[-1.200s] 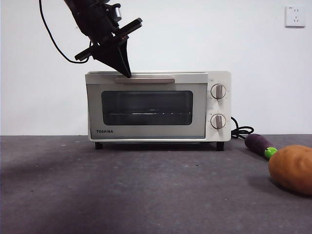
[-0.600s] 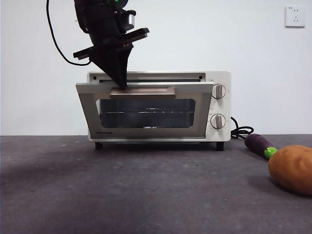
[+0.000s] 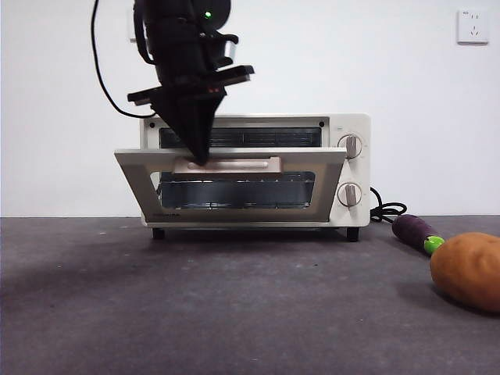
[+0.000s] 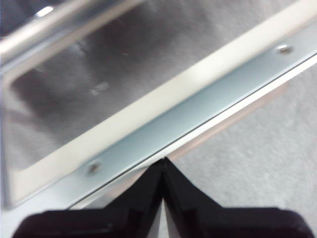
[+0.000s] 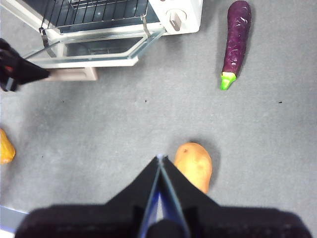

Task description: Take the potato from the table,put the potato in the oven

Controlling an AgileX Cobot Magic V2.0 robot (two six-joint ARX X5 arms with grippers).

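Observation:
The cream-white oven [image 3: 348, 168] stands at the back of the table [image 3: 234, 312], its glass door [image 3: 230, 187] tilted partly open. My left gripper [image 3: 201, 160] comes down from above, jaws shut, tip pressed on the left end of the beige handle [image 3: 242, 164]. The left wrist view shows that tip [image 4: 163, 161] against the door's top edge [image 4: 198, 119]. The orange-brown potato [image 3: 469, 269] lies at the table's right. In the right wrist view my right gripper [image 5: 159, 158] hangs shut above the table, well above the potato [image 5: 194, 166] and not touching it.
A purple eggplant [image 3: 418, 233] with a green tip lies between the oven and the potato; it is also in the right wrist view [image 5: 235, 42]. The oven's black cord [image 3: 387, 211] trails behind it. An orange object [image 5: 5, 146] shows at the edge of the right wrist view.
The oven door went from closed to tilted well open, pulled down at the handle. My left gripper moved down and outward with it. The potato and eggplant stayed put.

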